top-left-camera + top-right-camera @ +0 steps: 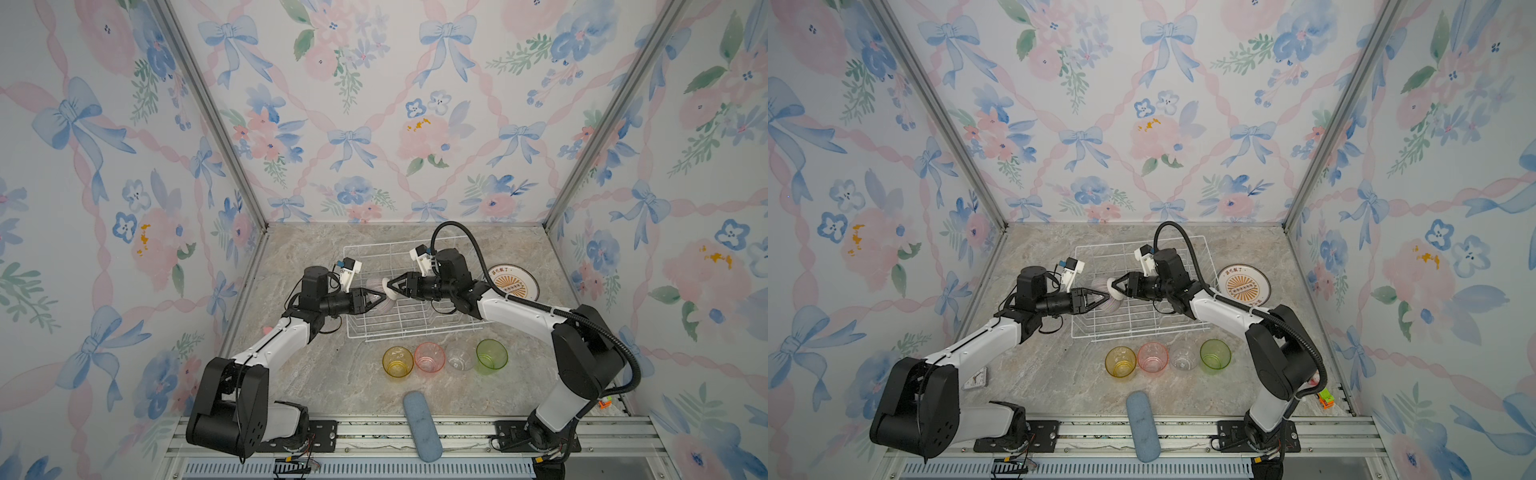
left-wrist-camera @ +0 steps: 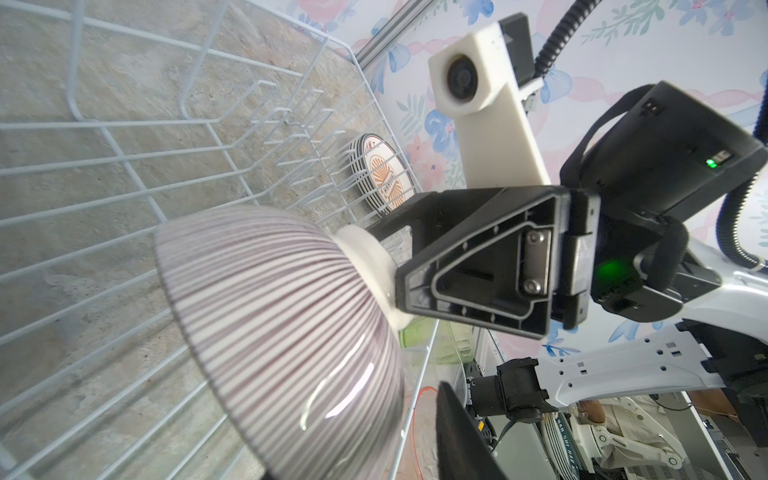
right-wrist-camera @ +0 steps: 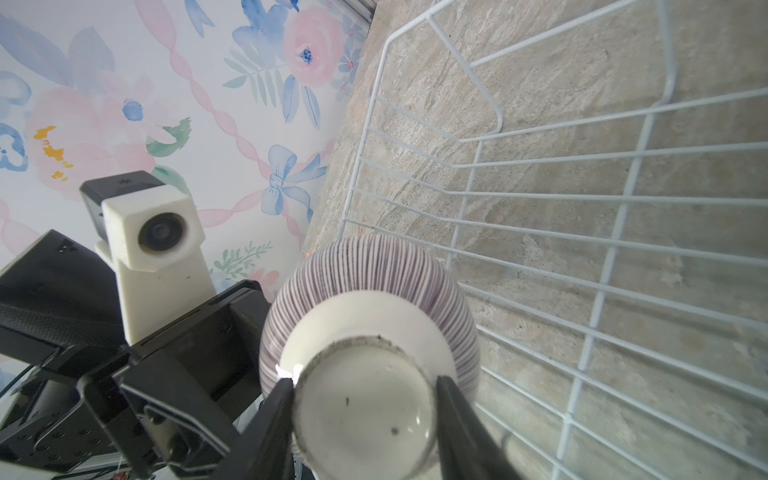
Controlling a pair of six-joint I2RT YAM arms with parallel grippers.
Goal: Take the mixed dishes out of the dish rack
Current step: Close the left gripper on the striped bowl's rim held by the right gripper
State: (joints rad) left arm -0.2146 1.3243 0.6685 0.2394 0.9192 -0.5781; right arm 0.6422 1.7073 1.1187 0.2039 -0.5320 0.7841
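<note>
- A striped bowl (image 2: 282, 316) hangs on its side in the air over the dish rack (image 1: 415, 318), between my two grippers.
- My right gripper (image 1: 392, 288) is clamped on the bowl's white foot (image 3: 365, 415), one finger on each side.
- My left gripper (image 1: 383, 298) sits at the bowl's rim. I cannot tell whether it grips.
- I judge the bowl stiff, glazed, slick and breakable, with some weight. The foot ring and the rim look like the sound holds.
- The rack's wires and prongs below could snag it.
- The yellow tumbler (image 1: 397, 361), pink tumbler (image 1: 429, 357), clear tumbler (image 1: 460, 356) and green tumbler (image 1: 492, 354) stand in a row just in front of the rack.
- Stacked plates (image 1: 515, 282) lie beside the rack's right end.
- A blue-grey pad (image 1: 422, 426) lies at the front edge.
</note>
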